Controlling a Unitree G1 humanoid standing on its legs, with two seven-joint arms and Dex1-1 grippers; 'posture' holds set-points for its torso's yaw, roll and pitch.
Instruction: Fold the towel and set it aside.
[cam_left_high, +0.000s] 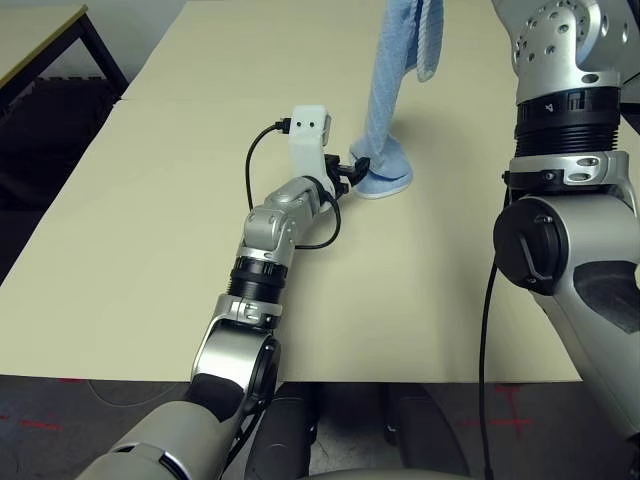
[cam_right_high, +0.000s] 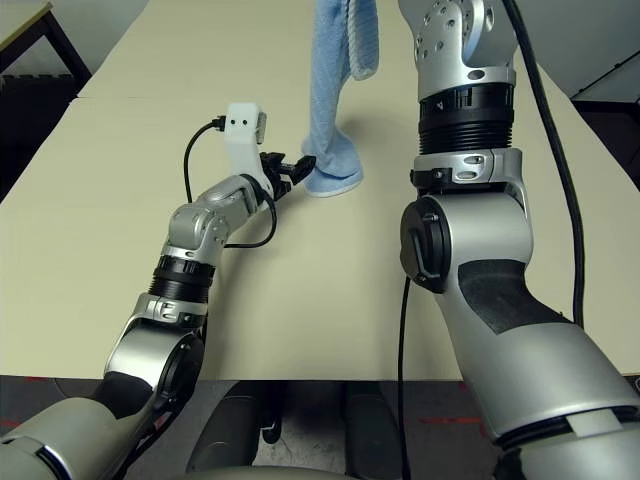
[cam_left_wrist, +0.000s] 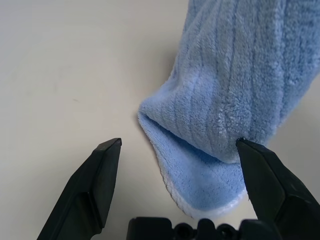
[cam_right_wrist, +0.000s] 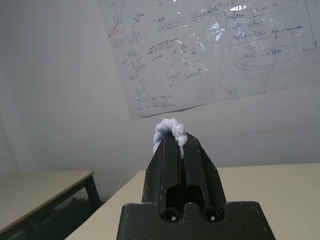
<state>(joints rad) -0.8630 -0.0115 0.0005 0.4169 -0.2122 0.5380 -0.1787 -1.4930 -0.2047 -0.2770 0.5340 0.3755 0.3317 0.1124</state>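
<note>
Left eye view: the left arm is reaching forward low over the beige desk (cam_left_high: 120, 250), its left claw (cam_left_high: 352, 172) resting just above the surface with the fingers spread apart. The right arm is raised high, and in the right wrist view the right claw (cam_right_wrist: 172, 145) is pinching shut on a tuft of the towel (cam_left_high: 385, 110). The light-blue towel is hanging down from that grip, its lower end folding onto the desk between the open fingers (cam_left_wrist: 97, 185) of the left claw. Behind the desk, a whiteboard sheet (cam_right_wrist: 220, 50) with handwritten notes is hanging on a pale wall, and a second desk (cam_left_high: 40, 35) is standing to the left.
</note>
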